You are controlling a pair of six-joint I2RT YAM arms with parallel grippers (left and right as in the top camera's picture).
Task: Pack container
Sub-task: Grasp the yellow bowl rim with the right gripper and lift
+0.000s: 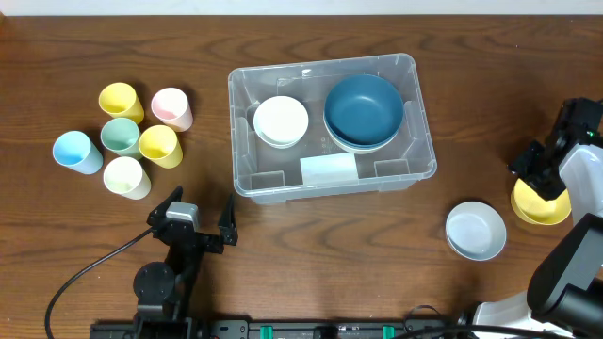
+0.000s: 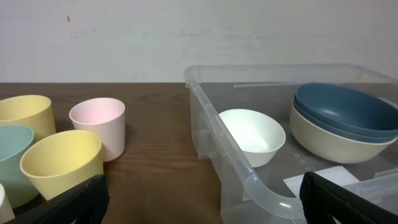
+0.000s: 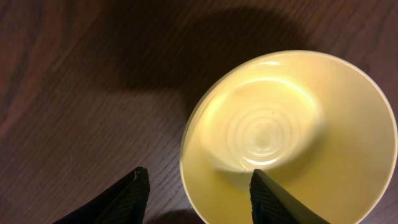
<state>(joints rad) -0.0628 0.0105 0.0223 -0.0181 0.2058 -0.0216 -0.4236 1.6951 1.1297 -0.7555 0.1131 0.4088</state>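
Right end effector [image 3: 198,174] points straight down, fingers parted astride the yellow bowl [image 3: 292,124] rim, gripping nothing.

Place: a lab-style robot bench, as far as I can tell.
Under me: dark wood-grain table [image 1: 377,245].
Behind it: plain white wall [image 2: 124,37].
At my base: black mounting rail [image 1: 283,330].

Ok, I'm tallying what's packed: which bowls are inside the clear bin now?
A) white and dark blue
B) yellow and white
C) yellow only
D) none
A: the white bowl and the dark blue bowl sit inside the container; the yellow bowl is outside it.
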